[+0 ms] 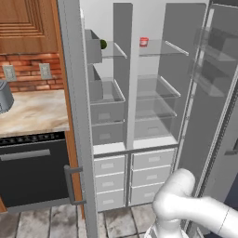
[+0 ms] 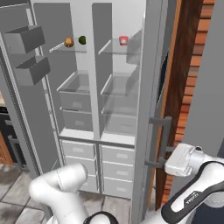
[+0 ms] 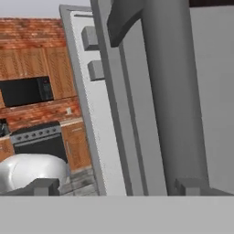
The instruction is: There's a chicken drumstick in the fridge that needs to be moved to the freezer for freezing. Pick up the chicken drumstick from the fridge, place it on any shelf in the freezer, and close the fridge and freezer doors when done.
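The chicken drumstick point(image 2: 68, 42), a golden-tan lump, lies on the top shelf of the freezer point(image 2: 78, 83), the left compartment, beside a dark green ball point(image 2: 82, 40). Both doors stand wide open: the plain one point(image 1: 74, 107) at the left, and the one with the dark panel point(image 2: 151, 105) edge-on at the right. My gripper point(image 2: 169, 160) point(image 3: 118, 186) is low at that right door, open. Its vertical bar handle point(image 3: 169, 91) point(image 2: 162, 140) stands right behind the right fingertip, not between the two. Nothing is held.
A red-and-white item point(image 2: 124, 40) sits on the right compartment's top shelf. White drawers point(image 1: 111, 181) fill the bottom. Grey bins point(image 2: 26, 39) hang on the left door. A dark oven point(image 1: 32, 172) and a counter point(image 1: 32, 111) lie left of the fridge.
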Tool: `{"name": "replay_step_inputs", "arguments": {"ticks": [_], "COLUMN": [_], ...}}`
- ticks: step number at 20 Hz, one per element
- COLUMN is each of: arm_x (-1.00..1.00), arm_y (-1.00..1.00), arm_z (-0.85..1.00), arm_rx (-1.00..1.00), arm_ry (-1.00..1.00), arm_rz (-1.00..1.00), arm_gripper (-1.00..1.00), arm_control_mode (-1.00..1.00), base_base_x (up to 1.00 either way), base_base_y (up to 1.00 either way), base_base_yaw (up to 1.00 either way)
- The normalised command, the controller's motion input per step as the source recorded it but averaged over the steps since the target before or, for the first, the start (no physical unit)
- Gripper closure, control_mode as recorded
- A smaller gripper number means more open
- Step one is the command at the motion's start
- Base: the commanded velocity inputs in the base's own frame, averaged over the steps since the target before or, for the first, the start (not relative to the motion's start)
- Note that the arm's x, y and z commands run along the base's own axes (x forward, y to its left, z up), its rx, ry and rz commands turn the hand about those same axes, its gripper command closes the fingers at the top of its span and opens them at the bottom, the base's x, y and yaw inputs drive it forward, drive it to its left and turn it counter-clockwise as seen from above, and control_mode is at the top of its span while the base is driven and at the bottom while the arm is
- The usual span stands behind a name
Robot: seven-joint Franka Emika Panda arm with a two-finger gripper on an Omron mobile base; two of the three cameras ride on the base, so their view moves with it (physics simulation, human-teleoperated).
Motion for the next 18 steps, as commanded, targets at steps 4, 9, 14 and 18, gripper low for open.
{"name": "replay_step_inputs", "arguments": {"ticks": [4,9,14,18], "arm_x": [0.01,0.08,0.00,0.02], "arm_y": [1.00,1.00,1.00,1.00], "arm_z": [0.00,0.00,0.00,0.00], "arm_rx": [0.00,0.00,0.00,0.00], "arm_ry": [0.12,0.06,0.00,0.00], "arm_rz": [0.00,0.00,-0.03,-0.10], "arm_gripper": [-1.00,-1.00,-1.00,-1.00], "arm_control_mode": [-1.00,-1.00,-1.00,-1.00], "base_base_x": [0.00,0.00,0.00,0.00], "base_base_y": [0.00,0.00,0.00,0.00], "base_base_yaw": [0.00,0.00,0.00,0.00]}}
